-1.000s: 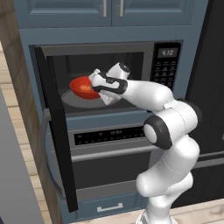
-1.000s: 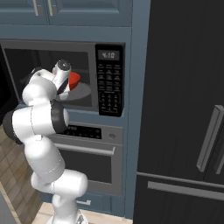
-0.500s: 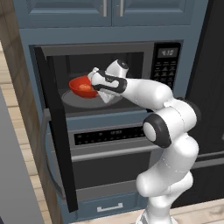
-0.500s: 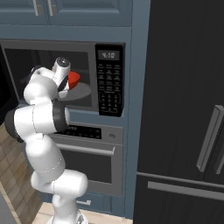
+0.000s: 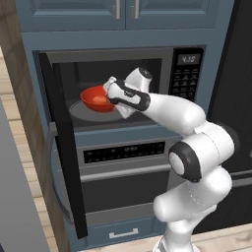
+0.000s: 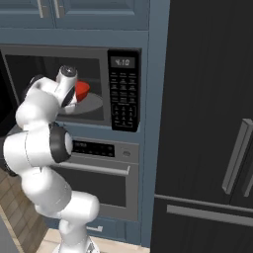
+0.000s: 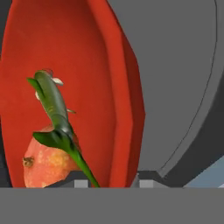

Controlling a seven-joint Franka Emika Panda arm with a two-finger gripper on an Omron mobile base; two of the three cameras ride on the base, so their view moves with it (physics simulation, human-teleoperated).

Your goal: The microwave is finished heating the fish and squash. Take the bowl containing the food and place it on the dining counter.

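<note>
The glossy red round bowl [image 5: 97,98] is sitting inside the open built-in black microwave [image 5: 123,88], over the round grey turntable plate [image 5: 81,111]. It is holding the food: an orange-tan rounded lump [image 7: 46,155] with a dark green fish lying across it. In the hand view the bowl's right rim [image 7: 124,100] is running down between the two dark finger tips, one inside the bowl and one outside, so the two-finger gripper [image 5: 109,88] is pinching the rim. The white arm [image 5: 172,110] is reaching into the cavity from the right. The microwave's dark glass door [image 5: 61,147] is standing swung open to the left. The button keypad [image 6: 123,101] and small digital display [image 6: 122,62] are sitting to the right of the cavity. Below, an oven with a horizontal bar handle [image 5: 125,172] is closed. A tall black refrigerator [image 6: 207,128] is standing just beside it on the right.
</note>
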